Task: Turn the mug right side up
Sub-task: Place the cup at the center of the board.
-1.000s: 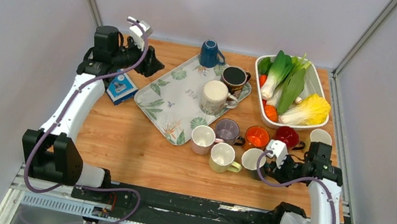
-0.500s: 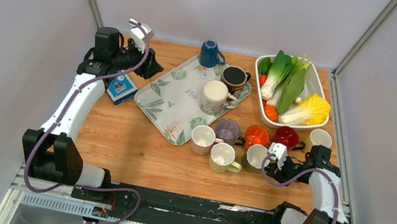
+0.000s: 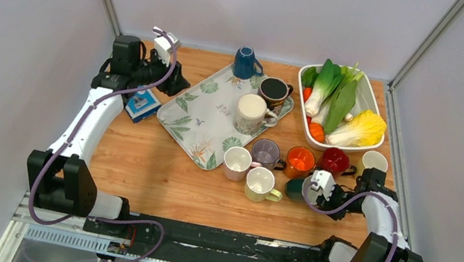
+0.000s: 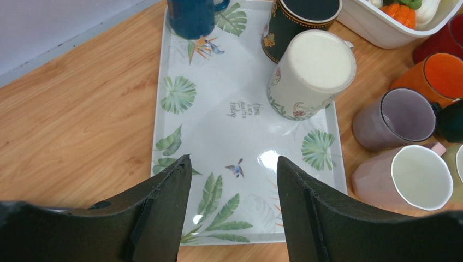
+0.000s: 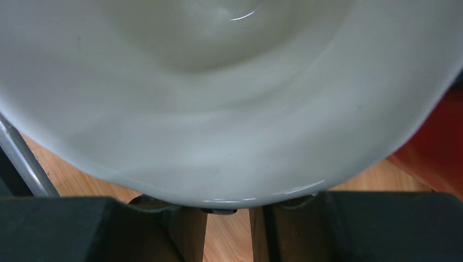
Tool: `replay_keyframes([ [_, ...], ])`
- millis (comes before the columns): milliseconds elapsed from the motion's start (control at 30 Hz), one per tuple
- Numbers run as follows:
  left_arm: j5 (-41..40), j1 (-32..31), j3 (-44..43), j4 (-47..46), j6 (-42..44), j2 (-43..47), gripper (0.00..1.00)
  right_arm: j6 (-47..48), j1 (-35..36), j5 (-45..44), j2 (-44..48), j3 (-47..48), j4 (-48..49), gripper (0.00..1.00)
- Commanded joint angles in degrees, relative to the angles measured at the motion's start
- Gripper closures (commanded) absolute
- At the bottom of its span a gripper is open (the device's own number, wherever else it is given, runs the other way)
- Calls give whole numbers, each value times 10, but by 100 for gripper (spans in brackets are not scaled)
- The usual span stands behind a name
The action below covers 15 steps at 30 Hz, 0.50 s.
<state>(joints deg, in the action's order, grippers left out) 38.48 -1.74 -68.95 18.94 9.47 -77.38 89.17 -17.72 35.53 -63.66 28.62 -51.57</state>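
Observation:
A dark green mug [image 3: 292,188] with a white inside is tipped over on the wood at the right, its dark outside turned up. Its mouth faces my right gripper [image 3: 306,187]. In the right wrist view the white inside [image 5: 229,109] fills the frame and its rim covers the tips of my right gripper [image 5: 229,210]. The jaws stand a narrow gap apart with wood showing between them; whether they hold the rim is hidden. My left gripper [image 3: 176,83] hangs open and empty [image 4: 233,164] above the left edge of the leaf-print tray [image 4: 218,109].
The tray [image 3: 198,121] carries a blue mug [image 3: 246,63], a cream mug [image 3: 249,112] and a dark mug [image 3: 273,93]. Pink [image 3: 236,163], purple [image 3: 265,153], orange [image 3: 299,161], red [image 3: 335,160] and yellow [image 3: 260,183] mugs crowd the green one. A white vegetable bin [image 3: 369,90] stands behind them and a blue box [image 3: 142,102] lies at the left.
The green mug stood mouth-up a second ago and is now tipped toward my right gripper. The right arm has moved down toward the table. The left arm has barely moved.

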Motion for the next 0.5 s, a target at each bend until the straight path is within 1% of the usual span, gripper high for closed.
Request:
replay_keyframes([
  [0, 8, 2, 6, -10, 19, 9, 34, 19, -1, 28, 22, 41, -29, 67],
  [200, 16, 2, 18, -29, 4, 3, 34, 17, 1, 66, 42, 74, -67, 67],
  [467, 21, 2, 23, -46, -3, -7, 34, 20, 22, 74, 57, 94, -91, 67],
])
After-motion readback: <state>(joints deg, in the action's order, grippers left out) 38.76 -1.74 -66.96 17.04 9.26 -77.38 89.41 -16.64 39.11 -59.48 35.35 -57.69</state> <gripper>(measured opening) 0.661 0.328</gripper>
